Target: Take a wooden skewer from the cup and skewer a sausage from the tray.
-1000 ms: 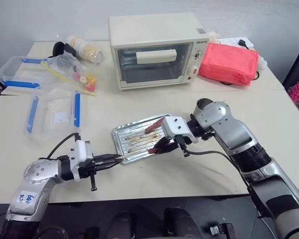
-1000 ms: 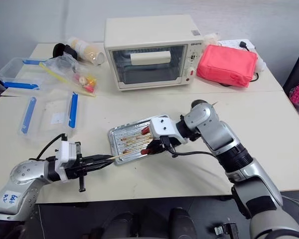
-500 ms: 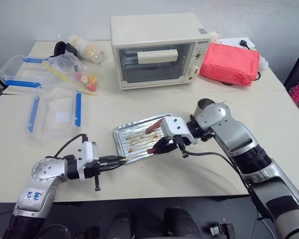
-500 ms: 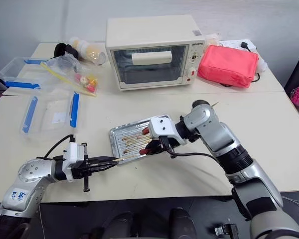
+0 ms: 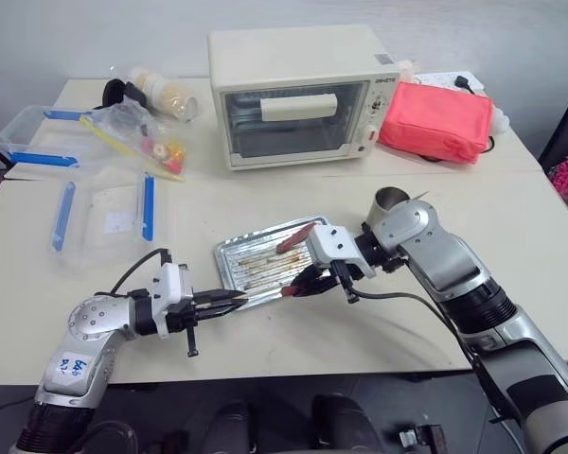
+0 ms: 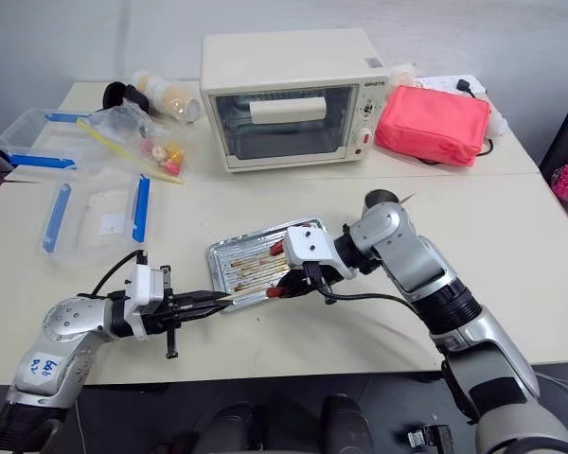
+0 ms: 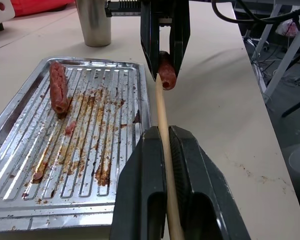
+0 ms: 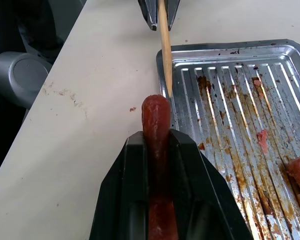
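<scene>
My left gripper (image 5: 229, 298) is shut on the wooden skewer (image 7: 162, 117), which lies nearly level and points at my right gripper (image 5: 298, 284). The right gripper is shut on a reddish-brown sausage (image 8: 156, 117), held just above the tray's front edge with its rounded end (image 7: 166, 75) sticking out toward the skewer. The skewer's tip meets that end; whether it has gone in I cannot tell. A second sausage (image 5: 293, 238) lies in the greasy ridged tray (image 5: 246, 267). The metal cup (image 5: 390, 199) stands behind my right arm.
A cream toaster oven (image 5: 298, 95) and a red pouch (image 5: 435, 118) stand at the back. Clear plastic boxes with blue clips (image 5: 104, 213) and bags of food (image 5: 151, 132) lie at the left. The table's front edge runs just below both grippers.
My left gripper has crept right with the skewer, bringing its tip from a little short of the held sausage up to it. The right gripper has kept still.
</scene>
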You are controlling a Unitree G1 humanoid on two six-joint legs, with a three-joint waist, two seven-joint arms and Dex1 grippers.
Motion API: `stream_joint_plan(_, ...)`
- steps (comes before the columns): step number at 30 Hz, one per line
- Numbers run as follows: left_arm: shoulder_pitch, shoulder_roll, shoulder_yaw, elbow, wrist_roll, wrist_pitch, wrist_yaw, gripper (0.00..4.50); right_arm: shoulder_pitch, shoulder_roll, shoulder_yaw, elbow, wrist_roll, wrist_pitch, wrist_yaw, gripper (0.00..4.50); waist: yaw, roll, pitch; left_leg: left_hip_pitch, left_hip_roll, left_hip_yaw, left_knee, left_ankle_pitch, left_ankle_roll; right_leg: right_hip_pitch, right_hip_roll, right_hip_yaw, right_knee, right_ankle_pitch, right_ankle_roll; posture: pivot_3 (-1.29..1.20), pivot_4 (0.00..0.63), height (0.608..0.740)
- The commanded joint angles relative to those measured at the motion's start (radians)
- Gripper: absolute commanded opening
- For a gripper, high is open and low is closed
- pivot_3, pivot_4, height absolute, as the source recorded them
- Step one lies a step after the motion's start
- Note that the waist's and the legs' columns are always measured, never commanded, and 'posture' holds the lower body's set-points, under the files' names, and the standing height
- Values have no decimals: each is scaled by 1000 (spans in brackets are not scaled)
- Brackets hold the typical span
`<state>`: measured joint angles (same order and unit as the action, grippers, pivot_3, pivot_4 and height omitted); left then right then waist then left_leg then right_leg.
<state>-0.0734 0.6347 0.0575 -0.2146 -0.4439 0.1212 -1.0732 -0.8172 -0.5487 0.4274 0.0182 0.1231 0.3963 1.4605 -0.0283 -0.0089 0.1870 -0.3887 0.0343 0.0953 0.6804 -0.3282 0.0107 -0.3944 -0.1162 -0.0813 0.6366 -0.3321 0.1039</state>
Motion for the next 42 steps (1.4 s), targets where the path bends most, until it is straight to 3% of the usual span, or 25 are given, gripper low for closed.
stream_joint_plan(1, -1, 1, -4, -4, -4, -3, -4, 0, -3, -12, -10, -28, 13, -1, 1, 520, 0, 0, 0, 0, 0, 0, 0, 0, 0, 0, 0, 0, 0, 0, 0, 0, 150, 740)
stream_joint_plan(42, 8, -8, -31, 16, 11, -9, 16, 0, -25, -20, -23, -12, 28, -6, 6, 520, 0, 0, 0, 0, 0, 0, 0, 0, 0, 0, 0, 0, 0, 0, 0, 0, 150, 740)
